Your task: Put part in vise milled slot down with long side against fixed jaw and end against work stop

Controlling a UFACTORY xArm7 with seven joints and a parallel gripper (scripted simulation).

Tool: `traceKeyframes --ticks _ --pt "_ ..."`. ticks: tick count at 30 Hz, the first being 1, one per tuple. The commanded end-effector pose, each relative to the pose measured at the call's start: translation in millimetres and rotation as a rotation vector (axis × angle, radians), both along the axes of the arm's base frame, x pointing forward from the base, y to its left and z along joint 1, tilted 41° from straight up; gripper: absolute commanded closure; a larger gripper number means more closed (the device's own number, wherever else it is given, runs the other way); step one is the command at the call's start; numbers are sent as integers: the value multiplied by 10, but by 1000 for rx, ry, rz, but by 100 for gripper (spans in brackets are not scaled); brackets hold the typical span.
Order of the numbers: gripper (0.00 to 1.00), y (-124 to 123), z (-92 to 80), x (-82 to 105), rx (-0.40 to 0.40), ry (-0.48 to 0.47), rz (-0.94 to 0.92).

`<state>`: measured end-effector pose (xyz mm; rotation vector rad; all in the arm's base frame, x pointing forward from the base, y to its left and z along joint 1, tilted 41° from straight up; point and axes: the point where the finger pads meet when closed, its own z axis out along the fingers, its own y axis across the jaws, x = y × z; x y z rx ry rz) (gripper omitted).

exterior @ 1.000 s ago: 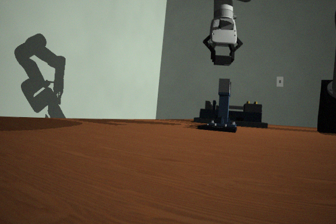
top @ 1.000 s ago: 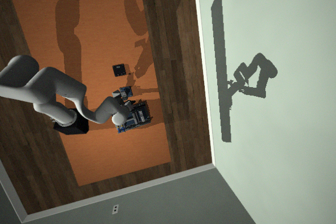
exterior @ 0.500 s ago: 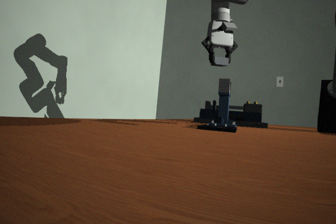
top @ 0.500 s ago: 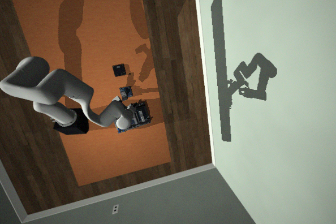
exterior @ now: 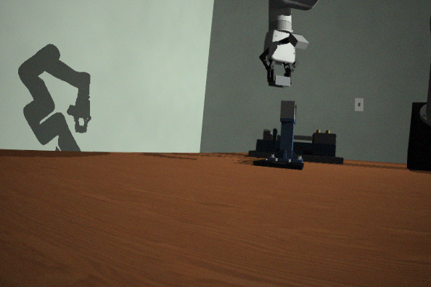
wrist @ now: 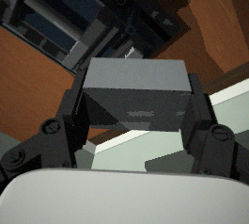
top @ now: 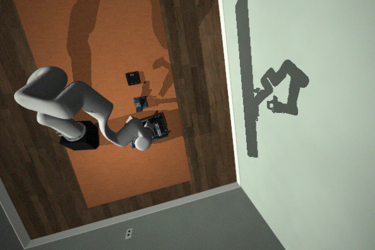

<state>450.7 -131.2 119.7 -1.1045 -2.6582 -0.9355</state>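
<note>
Part (exterior: 282, 80) hanging in mid-air, pinched in the gripper (exterior: 279, 77)

The gripper is clamping the grey block by its two ends, fingers standing fairly wide around it. It's hovering well above the V-block (exterior: 287, 112) and the vise (exterior: 319, 145) on the desk (exterior: 181, 214), touching neither. Infeed plate (top: 133, 78) is sitting bare, off to the side.

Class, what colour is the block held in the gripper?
Plain grey; the block between the gripper fingers shows best in the wrist view.
</note>
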Motion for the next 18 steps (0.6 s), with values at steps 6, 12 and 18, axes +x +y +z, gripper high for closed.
traceKeyframes --ticks 6,12,18 --pt "100 -216 -144 84 -13 -103 141" --pt "100 -343 -259 125 -21 -171 234" --pt "100 -443 -354 152 -26 -227 307"
